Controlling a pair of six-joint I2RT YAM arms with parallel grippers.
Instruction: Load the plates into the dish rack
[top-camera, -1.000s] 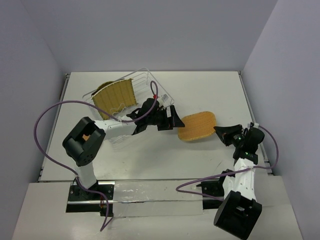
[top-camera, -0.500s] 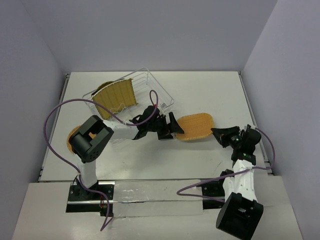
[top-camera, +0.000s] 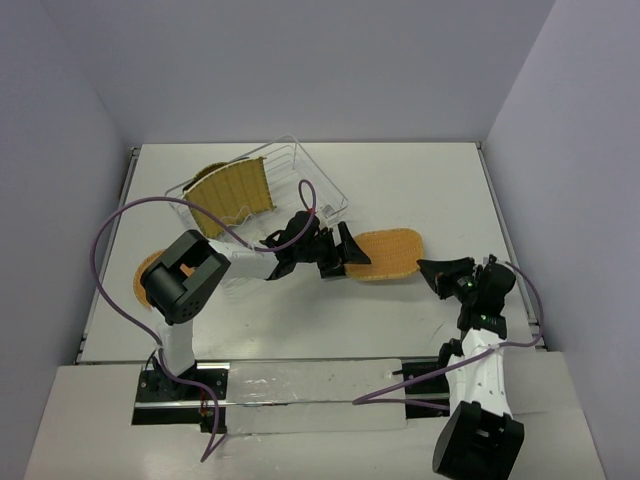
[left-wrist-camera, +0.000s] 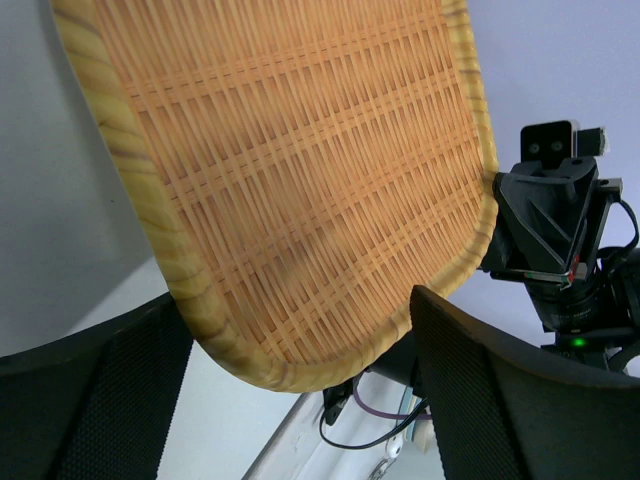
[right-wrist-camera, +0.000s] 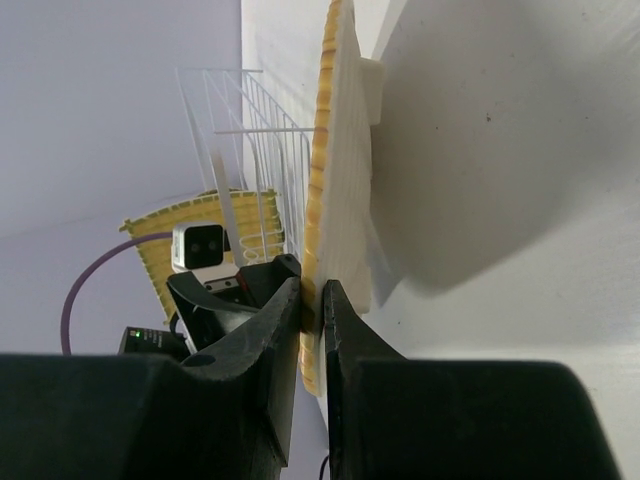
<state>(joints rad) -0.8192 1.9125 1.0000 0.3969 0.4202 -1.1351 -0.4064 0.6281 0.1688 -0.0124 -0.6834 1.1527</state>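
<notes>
Right tool (top-camera: 441, 272) pinches the right rim of the rounded-square woven plate (top-camera: 392, 251), just above the counter (top-camera: 420, 190). Left tool (top-camera: 348, 256) gapes open round its other end. Long axis runs tool to tool, and the dish rack (top-camera: 300, 163) sits behind the left one.

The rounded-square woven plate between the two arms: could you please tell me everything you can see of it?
The rounded-square woven plate is orange-tan wickerwork with a thicker wound rim and a paler underside bearing a small block foot. It looks whole and seems lifted off the white table, where its shadow falls. The right gripper is shut on one edge of the rim. At the opposite end the open left gripper straddles the rim; whether it touches cannot be told.
</notes>
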